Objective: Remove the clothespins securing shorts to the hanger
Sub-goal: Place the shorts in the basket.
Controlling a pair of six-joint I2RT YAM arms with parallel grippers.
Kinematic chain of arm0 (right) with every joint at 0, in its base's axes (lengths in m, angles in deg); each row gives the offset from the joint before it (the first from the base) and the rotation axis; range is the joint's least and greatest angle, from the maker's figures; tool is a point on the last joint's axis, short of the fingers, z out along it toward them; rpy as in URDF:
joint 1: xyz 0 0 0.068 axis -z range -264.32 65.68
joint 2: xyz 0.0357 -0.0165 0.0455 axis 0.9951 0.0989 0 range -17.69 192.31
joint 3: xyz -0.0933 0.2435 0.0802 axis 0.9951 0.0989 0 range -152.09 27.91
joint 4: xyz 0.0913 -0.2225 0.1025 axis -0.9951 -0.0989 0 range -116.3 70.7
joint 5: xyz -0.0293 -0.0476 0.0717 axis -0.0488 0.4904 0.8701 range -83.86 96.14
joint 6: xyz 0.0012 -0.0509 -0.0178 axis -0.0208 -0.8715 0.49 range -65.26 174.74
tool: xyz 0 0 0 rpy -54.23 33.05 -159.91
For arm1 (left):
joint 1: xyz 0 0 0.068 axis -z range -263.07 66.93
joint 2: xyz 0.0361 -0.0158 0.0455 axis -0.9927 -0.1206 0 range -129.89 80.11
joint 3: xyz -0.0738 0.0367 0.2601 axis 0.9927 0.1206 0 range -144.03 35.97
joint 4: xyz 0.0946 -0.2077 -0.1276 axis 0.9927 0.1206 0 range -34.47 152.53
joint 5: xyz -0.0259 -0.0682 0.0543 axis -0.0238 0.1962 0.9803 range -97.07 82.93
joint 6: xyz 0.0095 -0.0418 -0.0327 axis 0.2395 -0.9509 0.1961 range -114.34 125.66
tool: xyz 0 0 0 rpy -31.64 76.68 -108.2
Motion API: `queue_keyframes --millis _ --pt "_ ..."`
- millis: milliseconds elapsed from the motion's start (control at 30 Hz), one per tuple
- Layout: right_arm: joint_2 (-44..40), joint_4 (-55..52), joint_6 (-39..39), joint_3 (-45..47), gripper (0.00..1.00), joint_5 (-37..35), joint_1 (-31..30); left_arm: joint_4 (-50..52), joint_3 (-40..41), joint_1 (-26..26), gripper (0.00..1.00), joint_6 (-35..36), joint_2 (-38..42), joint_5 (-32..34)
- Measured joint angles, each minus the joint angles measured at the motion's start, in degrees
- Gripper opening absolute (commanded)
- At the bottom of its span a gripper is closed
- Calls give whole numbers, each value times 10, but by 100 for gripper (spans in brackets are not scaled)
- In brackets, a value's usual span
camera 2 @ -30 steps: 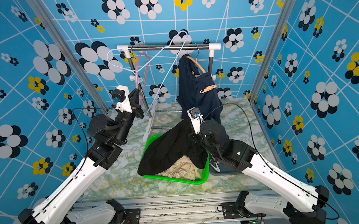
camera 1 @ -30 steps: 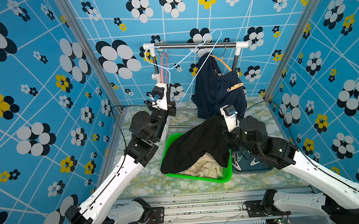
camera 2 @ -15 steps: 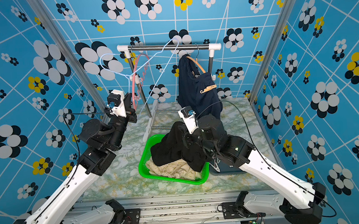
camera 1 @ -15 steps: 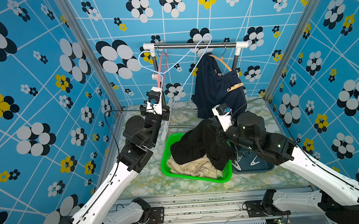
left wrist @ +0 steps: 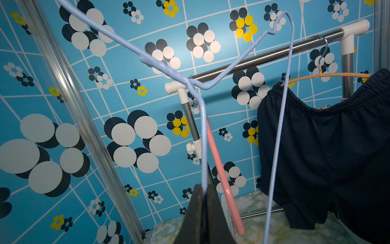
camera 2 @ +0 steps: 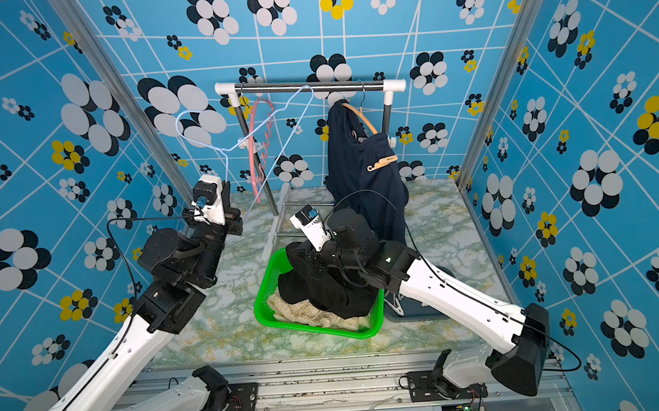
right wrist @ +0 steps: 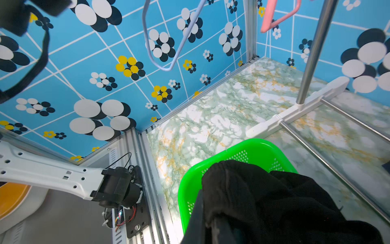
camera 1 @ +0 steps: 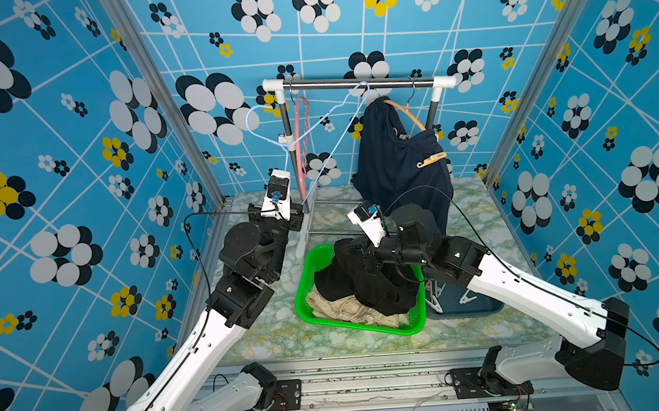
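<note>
My left gripper (left wrist: pixel 203 188) is shut on one arm of a bare light-blue wire hanger (camera 1: pixel 314 128), held off the rail. My right gripper (right wrist: pixel 211 213) is shut on the black shorts (camera 1: pixel 365 283), which hang bunched into the green basket (camera 1: pixel 304 271) on top of the beige shorts (camera 1: pixel 339 307). The navy shorts (camera 1: pixel 397 170) hang from an orange hanger (camera 1: pixel 404 110) on the rail (camera 1: pixel 351 82). A tan clothespin (camera 1: pixel 432 159) is clipped on their waistband. Both grippers' fingertips are hidden in the top views.
A pink hanger (camera 1: pixel 302 137) hangs bare at the rail's left end. A dark tray (camera 1: pixel 466 304) right of the basket holds white clothespins (camera 1: pixel 434 298). The rack's white foot (right wrist: pixel 295 109) and low bars lie just behind the basket. Patterned walls close in on three sides.
My right gripper has moved left and down, gathering the spread black shorts into the basket. My left arm has drawn back to the left, swinging the blue hanger leftward.
</note>
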Motion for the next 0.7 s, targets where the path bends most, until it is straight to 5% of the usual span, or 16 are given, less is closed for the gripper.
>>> queue_keyframes --millis 700 --pt "209 68 73 58 0 3 9 117 64 14 0 25 61 46"
